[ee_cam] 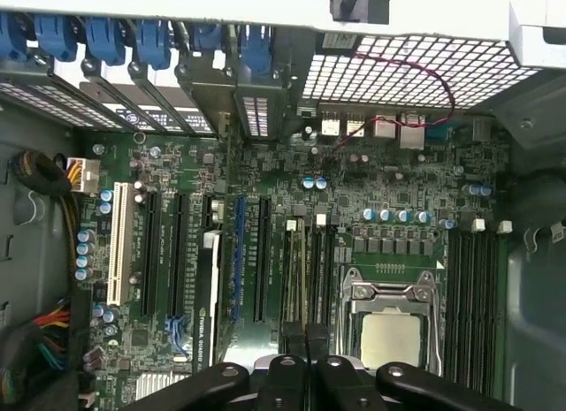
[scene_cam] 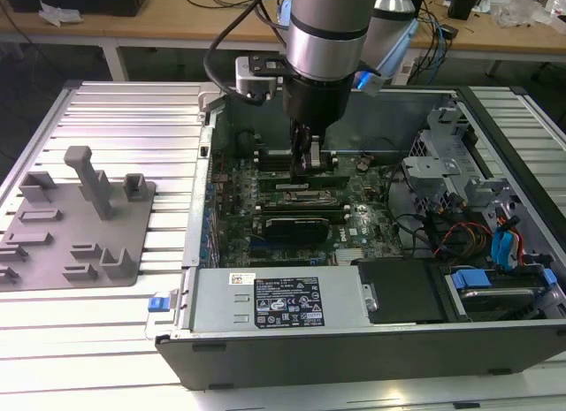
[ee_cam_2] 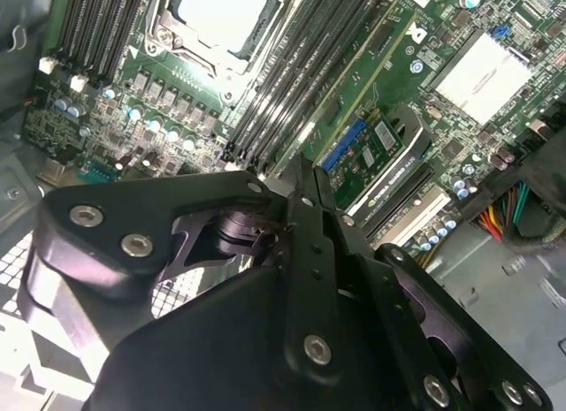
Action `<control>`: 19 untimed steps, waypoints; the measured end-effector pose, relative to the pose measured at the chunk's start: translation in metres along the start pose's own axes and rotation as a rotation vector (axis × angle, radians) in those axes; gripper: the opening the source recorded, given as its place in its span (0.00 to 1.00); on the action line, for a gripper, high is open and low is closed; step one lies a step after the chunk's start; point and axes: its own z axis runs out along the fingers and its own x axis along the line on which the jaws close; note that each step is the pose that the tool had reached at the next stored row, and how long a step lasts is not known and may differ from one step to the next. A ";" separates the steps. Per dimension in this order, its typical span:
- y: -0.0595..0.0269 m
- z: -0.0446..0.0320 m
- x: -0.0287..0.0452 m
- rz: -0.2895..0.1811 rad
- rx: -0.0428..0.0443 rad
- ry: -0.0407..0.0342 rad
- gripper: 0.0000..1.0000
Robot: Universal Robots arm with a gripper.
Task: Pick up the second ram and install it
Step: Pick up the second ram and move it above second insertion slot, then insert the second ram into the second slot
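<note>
Second ram (ee_cam: 296, 274), slim green stick edge-on in motherboard (ee_cam: 398, 194) slot, pinched between nearly closed end effector (ee_cam: 305, 334) fingers.

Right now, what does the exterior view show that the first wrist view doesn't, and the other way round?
The exterior view adds the grey fixture tray on the exterior view's left, the labelled power supply and the arm reaching into the open case. The first wrist view adds the processor in its socket, the blue card clips and the perforated rear panel. Both share the green motherboard and the gripper low over the memory slots, fingers together.
</note>
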 end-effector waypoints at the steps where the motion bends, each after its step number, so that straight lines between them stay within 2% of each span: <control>1: 0.0000 0.0006 -0.0001 0.000 0.0000 0.0000 0.09; 6: -0.0003 0.0076 0.0000 0.001 0.0001 -0.0001 0.09; 19: -0.0005 0.0091 -0.0011 0.002 0.0001 -0.0002 0.09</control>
